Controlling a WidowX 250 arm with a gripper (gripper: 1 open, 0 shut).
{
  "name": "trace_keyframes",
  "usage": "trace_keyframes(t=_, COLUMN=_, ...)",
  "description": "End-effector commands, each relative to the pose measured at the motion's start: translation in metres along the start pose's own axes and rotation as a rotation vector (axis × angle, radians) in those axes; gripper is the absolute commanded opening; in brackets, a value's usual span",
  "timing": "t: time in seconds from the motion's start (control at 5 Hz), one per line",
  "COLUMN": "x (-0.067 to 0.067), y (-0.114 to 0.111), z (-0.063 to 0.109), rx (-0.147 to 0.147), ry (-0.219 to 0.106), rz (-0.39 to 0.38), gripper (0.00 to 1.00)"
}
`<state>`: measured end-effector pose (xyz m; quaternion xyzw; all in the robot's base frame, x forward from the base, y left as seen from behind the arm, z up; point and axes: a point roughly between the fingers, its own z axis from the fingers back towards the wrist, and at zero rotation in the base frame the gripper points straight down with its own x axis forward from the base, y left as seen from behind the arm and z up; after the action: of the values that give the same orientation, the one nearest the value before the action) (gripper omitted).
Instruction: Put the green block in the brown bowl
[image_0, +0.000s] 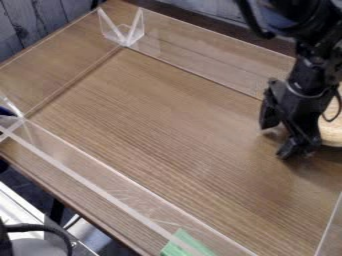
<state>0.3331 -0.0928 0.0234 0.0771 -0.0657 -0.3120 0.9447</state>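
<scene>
My gripper (285, 136) hangs low over the wooden table at the right side, its dark fingers (289, 150) spread apart, open, with nothing visible between them. Just to its right, a sliver of the brown bowl (330, 137) shows at the frame's edge; the arm and the edge hide most of it. The gripper stands right beside the bowl's near rim. The green block is out of view; I cannot tell whether it lies in the bowl.
The wood-grain table (147, 120) is fenced by low clear plastic walls (80, 160), with a clear corner bracket (127, 30) at the back. A strip of green tape (187, 243) lies outside the front wall. A dark cable (34, 240) runs at bottom left.
</scene>
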Motion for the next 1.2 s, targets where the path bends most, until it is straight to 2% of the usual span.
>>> trace_keyframes(t=0.0, x=0.027, y=0.003, z=0.01, rx=0.036, ry=-0.029, rz=0.003, gripper=1.0)
trace_keyframes(t=0.2, x=0.041, y=0.011, z=0.011, rx=0.062, ry=-0.025, rz=0.027, gripper=1.0)
trace_keyframes(t=0.4, x=0.048, y=0.013, z=0.014, rx=0.108, ry=-0.037, rz=0.056, gripper=1.0)
trace_keyframes(t=0.6, x=0.05, y=0.014, z=0.019, rx=0.107, ry=-0.053, rz=0.097, gripper=1.0)
trace_keyframes(t=0.8, x=0.049, y=0.015, z=0.024, rx=0.103, ry=-0.058, rz=0.134, gripper=0.0)
trace_keyframes(t=1.0, x=0.053, y=0.018, z=0.023, rx=0.102, ry=-0.069, rz=0.129, gripper=0.0)
